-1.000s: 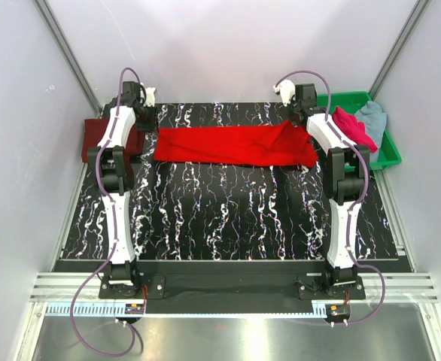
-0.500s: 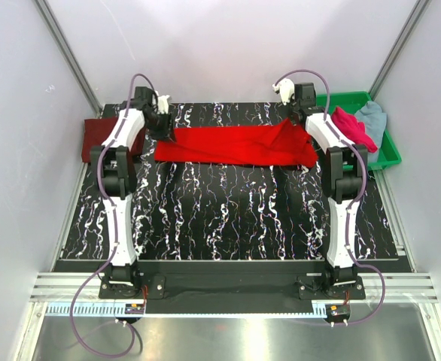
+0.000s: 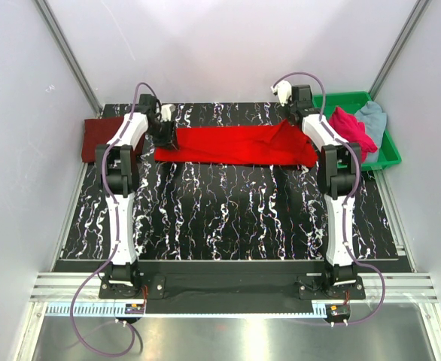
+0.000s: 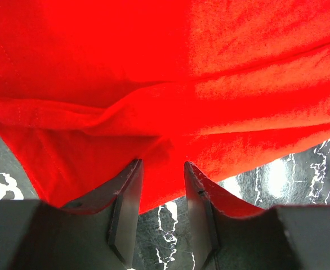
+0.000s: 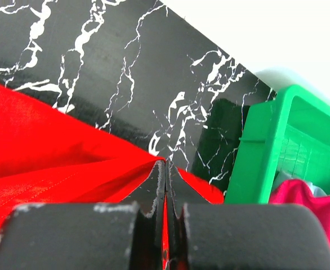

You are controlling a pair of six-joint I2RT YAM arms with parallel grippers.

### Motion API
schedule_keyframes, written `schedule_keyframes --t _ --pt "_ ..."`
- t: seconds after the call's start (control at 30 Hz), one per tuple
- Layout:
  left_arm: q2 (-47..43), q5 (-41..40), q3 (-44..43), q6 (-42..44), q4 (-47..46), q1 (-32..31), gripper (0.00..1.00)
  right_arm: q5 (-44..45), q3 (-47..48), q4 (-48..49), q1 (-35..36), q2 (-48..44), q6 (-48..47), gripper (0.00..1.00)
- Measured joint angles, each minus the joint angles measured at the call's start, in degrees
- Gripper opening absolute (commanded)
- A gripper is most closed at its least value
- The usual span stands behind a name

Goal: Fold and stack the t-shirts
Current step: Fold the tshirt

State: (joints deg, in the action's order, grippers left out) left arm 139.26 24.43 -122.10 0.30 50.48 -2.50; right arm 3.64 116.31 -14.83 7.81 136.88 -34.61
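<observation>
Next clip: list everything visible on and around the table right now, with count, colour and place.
red t-shirt: 1, bright red, laid as a long band across the far part of the table
maroon t-shirt: 1, dark maroon, far left edge of the table
pink t-shirt: 1, magenta-pink, in the tray
grey-blue t-shirt: 1, pale grey-blue, in the tray beside the pink one
tray: 1, green, far right
table: 1, black with white veins
left arm, right arm: 2, white and black, bases at the near edge
left gripper: 1, black, jaws apart at the red t-shirt's left end
right gripper: 1, black, jaws shut on the red t-shirt's right end
</observation>
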Motion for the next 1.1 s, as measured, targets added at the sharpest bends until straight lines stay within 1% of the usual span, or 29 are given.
schedule_keyframes --t 0.23,0.27,0.3,0.33,0.4,0.53,0.7,0.93,1.1 --pt "0.8 -0.8 0.0 -0.9 -0.2 -0.3 0.42 0.6 4.9 0.7 -0.2 3.7 0.0 0.01" --pt "0.9 -0.9 0.0 -0.9 -0.2 -0.3 0.42 0.9 5.6 1.0 -0.4 4.3 0.0 0.09" --pt "0.9 -1.0 0.0 -0.9 -0.2 -0.4 0.42 1.3 6.2 1.4 -0.5 4.7 0.2 0.42" --pt "0.9 -1.2 0.0 -0.9 -0.2 -0.5 0.42 1.9 6.3 2.1 -0.7 5.0 0.7 0.52" --pt "0.9 -1.6 0.0 -0.9 -0.3 -0.8 0.42 3.2 6.3 2.7 -1.0 5.3 0.9 0.61" --pt "0.9 -2.4 0.0 -0.4 -0.4 -1.2 0.42 4.3 5.5 3.1 -1.6 4.7 2.0 0.68" --pt "0.9 -2.9 0.0 0.2 -0.4 -1.5 0.43 2.0 0.7 -0.3 -1.8 -0.9 4.6 0.69" --pt "0.8 -3.2 0.0 0.9 -0.4 -1.6 0.43 -12.3 0.2 -9.4 -0.9 -9.7 11.2 0.69" --pt "0.7 -3.5 0.0 1.0 -0.3 -1.7 0.43 -20.5 0.0 -13.7 2.1 -9.6 15.0 0.67"
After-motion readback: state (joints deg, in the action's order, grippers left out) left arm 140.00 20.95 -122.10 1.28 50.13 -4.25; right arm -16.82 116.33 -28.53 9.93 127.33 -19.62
